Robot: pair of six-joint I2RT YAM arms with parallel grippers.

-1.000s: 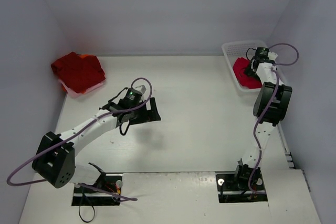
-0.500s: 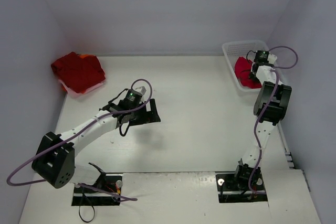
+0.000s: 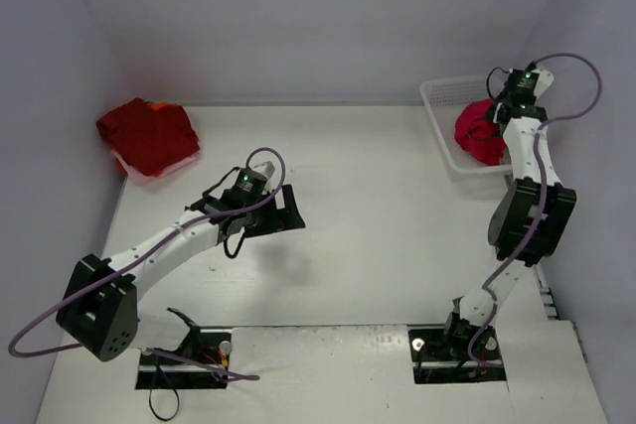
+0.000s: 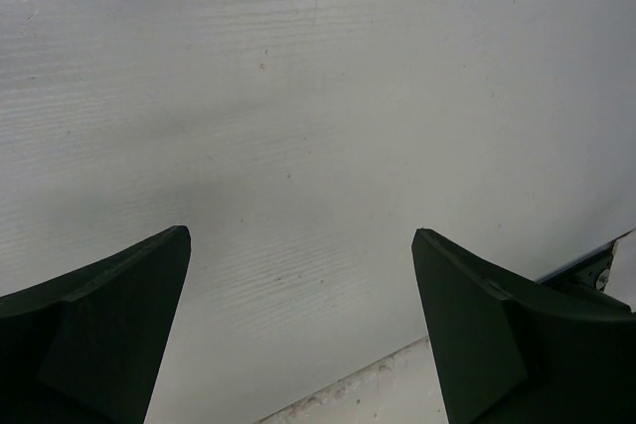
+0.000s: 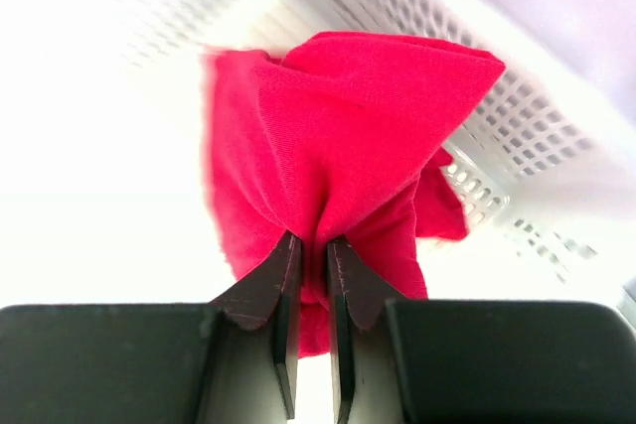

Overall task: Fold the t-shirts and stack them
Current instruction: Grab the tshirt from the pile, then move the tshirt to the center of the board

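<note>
A crumpled red t-shirt (image 3: 481, 132) hangs bunched over the white mesh basket (image 3: 446, 96) at the back right. My right gripper (image 3: 497, 112) is shut on a fold of this t-shirt (image 5: 348, 136), and the cloth is pinched between the two dark fingers (image 5: 274, 275). Folded darker red t-shirts (image 3: 147, 133) lie in a bundle at the back left of the table. My left gripper (image 3: 286, 209) stands open over bare table near the middle, its fingers (image 4: 109, 315) wide apart with nothing between them.
The basket wall (image 5: 517, 116) shows behind the lifted shirt. A pale pink layer (image 3: 139, 172) peeks out under the folded bundle. Grey walls close in the table on three sides. The arm bases (image 3: 457, 340) sit at the near edge.
My right gripper has shut on the red t-shirt in the basket and lifted it upward, with the arm straightening. The left arm has barely moved.
</note>
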